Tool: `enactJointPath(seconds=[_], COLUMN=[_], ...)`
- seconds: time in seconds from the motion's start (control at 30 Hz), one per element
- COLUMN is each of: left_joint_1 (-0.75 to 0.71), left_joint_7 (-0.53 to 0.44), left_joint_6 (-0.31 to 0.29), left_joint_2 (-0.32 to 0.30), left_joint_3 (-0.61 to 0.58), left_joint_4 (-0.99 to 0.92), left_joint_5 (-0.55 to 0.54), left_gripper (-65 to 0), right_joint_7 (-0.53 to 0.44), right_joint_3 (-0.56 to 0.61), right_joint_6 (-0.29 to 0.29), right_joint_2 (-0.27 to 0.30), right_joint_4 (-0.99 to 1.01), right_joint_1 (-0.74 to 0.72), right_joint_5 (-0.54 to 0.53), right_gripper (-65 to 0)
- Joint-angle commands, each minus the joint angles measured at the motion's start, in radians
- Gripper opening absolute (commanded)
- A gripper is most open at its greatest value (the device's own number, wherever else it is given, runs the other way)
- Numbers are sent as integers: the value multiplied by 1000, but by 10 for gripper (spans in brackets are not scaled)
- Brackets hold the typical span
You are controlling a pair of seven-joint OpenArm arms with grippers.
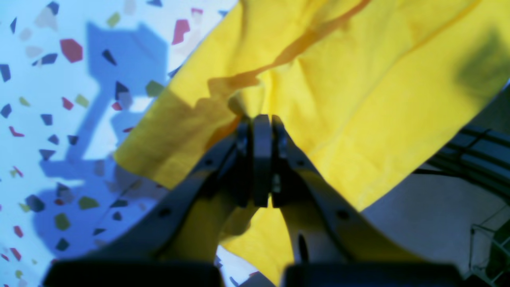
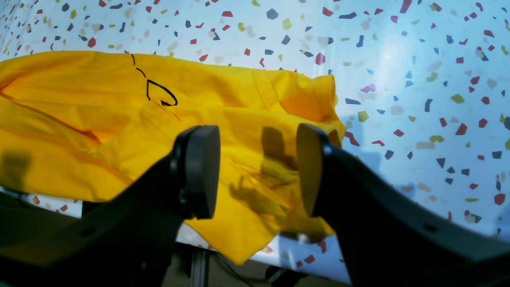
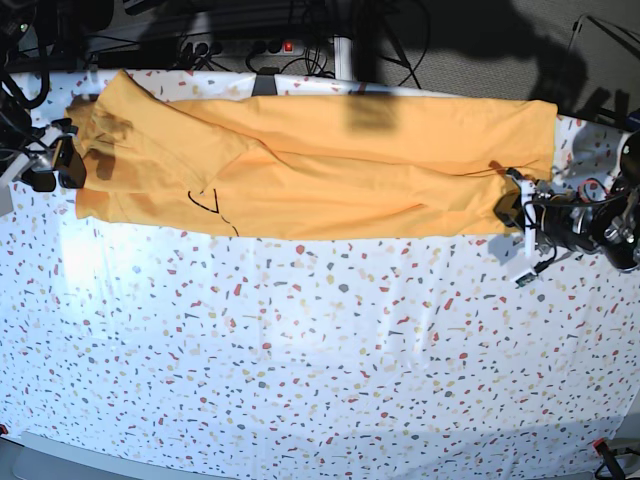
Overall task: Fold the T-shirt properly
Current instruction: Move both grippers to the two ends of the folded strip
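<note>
Pinching down hard, the left gripper (image 1: 261, 119) has its jaws pressed together on a bunched fold of the T-shirt (image 1: 342, 91) — the cloth puckers up right at the tips, so that looks like a real grip on the fabric's edge. At the shirt's other end the right gripper (image 2: 258, 171) hangs with its jaws spread wide, nothing between them, the yellow cloth lying just beyond its pads (image 2: 205, 171). The shirt itself stretches in a long band across the far side of the speckled tablecloth (image 3: 320, 360), one edge drooping off the cloth's border near the right gripper, thin black marks (image 2: 159, 89) showing on the near face. Soft, light, floppy stuff — it will likely sag and crease wherever it isn't held, so corners and hems seem the sensible places to take it.
</note>
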State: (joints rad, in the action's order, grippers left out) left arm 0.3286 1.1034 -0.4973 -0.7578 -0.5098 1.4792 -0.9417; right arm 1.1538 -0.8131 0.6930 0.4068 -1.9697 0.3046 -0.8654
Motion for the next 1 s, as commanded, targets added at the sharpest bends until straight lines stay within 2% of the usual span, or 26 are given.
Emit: enactJointPath(seconds=[0.0,0.13,0.27,0.4,0.63,0.8,0.97], left_joint_1=[20,3,-50,-119,-210,-227,-227], left_joint_7=[3,125,101,93,16,-18,-74], left_joint_6=[-3,-3,-4,-3,-3,-3,-2], left_joint_2=[-31,-90,-174,-220,-240,-240,-240], left_joint_3=[11,11,11,11,11,11,11], left_joint_4=[29,147,286,342,342,342,342], left_joint_5=[-35,-82,-74,-8,127,160,254], left_gripper=[-650,-650,-650,-650,-650,-650,-650], right_joint_7=[-16,-16,-16,-16,-16,-16,-16], right_joint_3=[-9,-9,-9,-9,-9,-9,-9], right_joint_6=[5,5,5,5,5,5,5], right_joint_2=[17,17,17,17,17,17,17], right_joint_4=[-13,-13,-13,-13,-13,-13,-13], right_joint_1=[-5,-5,-5,-5,-5,-5,-5], right_joint_5=[-10,-10,-10,-10,-10,-10,-10], right_gripper=[-338,-338,-338,-338,-338,-338,-338])
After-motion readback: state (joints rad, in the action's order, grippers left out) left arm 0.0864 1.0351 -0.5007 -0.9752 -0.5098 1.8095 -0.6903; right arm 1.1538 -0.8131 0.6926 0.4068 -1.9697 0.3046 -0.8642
